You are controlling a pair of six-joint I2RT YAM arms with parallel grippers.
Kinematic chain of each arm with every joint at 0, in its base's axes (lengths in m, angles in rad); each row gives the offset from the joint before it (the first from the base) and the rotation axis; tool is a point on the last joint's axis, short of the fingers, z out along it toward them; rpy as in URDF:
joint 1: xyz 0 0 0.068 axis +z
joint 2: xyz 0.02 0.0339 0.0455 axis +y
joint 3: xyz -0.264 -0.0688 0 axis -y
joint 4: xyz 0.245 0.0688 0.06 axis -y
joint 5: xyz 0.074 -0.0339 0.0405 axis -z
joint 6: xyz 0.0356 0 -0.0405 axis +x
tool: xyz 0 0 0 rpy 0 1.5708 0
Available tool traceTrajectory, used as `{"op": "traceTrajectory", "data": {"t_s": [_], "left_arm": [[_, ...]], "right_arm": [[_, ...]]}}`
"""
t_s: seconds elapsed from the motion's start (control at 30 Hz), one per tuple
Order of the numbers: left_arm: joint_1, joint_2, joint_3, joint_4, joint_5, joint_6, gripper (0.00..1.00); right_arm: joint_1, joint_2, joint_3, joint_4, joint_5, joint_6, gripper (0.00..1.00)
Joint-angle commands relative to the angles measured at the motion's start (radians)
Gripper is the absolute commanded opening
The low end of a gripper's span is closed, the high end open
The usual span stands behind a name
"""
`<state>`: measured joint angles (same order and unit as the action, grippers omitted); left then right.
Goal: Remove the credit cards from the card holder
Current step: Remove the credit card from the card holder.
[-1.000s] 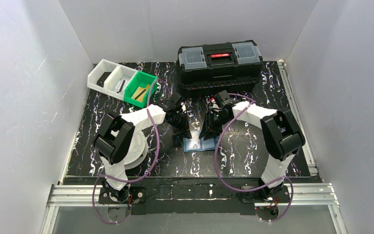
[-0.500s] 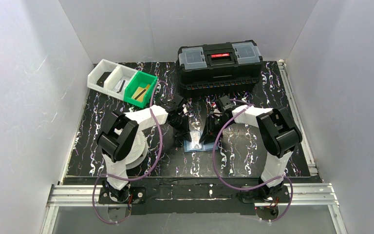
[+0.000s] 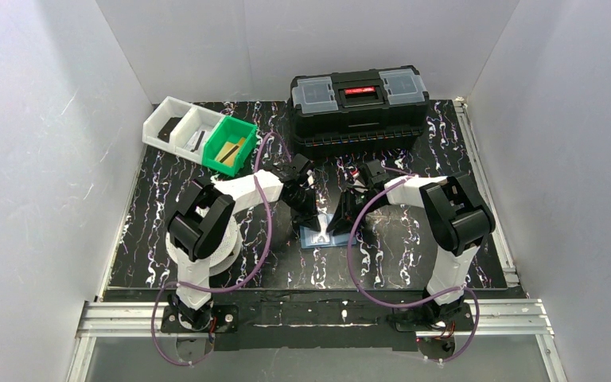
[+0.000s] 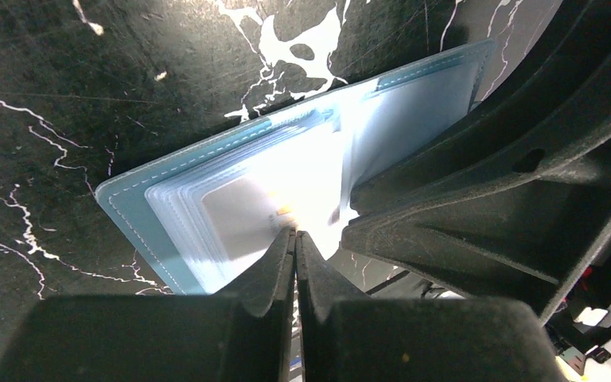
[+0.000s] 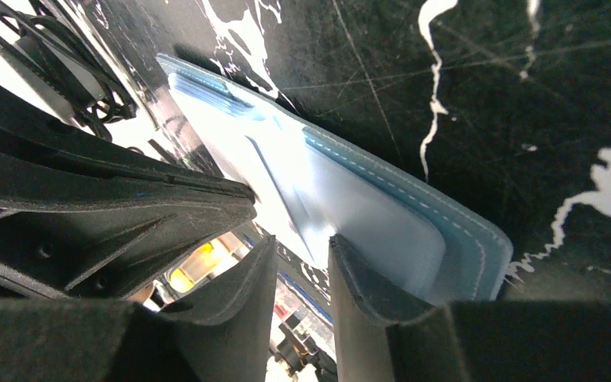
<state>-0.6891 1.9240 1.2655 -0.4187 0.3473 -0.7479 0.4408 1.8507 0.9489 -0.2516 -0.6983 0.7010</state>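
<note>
The blue card holder (image 3: 321,237) lies open on the black marbled mat between both grippers. In the left wrist view its clear sleeves (image 4: 231,207) hold a pale card (image 4: 243,208) with a small orange mark. My left gripper (image 4: 295,233) is shut, and its tips press down on the left page's sleeves. My right gripper (image 5: 302,243) is open by a narrow gap. Its right finger (image 5: 366,278) rests on the holder's right page (image 5: 398,223). In the top view the two grippers (image 3: 309,221) (image 3: 340,223) nearly meet over the holder.
A large black toolbox (image 3: 358,107) stands at the back. A green bin (image 3: 229,146) with an orange-tan flat piece, and white bins (image 3: 177,125), sit at the back left. A white round plate (image 3: 227,239) lies under the left arm.
Both grippers have come down and closer together onto the open holder. The left arm has reached further right. The holder has not moved.
</note>
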Motion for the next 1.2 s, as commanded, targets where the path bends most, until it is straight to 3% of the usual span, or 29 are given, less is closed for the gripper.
{"op": "traceTrajectory", "data": {"t_s": [0.0,0.13,0.37,0.9,1.17], "left_arm": [[-0.002,-0.003,0.005,-0.051,-0.069,0.012,0.01],[0.016,-0.087,-0.011,-0.090,-0.127,0.046,0.11],[0.025,-0.150,-0.045,-0.115,-0.158,0.071,0.17],[0.007,-0.027,0.008,-0.082,-0.112,0.072,0.04],[-0.012,0.009,0.047,-0.086,-0.113,0.069,0.03]], "right_arm": [[-0.014,0.027,-0.018,0.044,-0.011,0.006,0.38],[-0.014,0.034,-0.014,0.043,-0.010,0.007,0.38],[-0.014,0.042,-0.006,0.038,-0.006,0.007,0.38],[-0.014,0.042,-0.001,0.025,0.000,0.003,0.37],[-0.014,0.046,0.002,0.029,-0.004,0.000,0.37]]}}
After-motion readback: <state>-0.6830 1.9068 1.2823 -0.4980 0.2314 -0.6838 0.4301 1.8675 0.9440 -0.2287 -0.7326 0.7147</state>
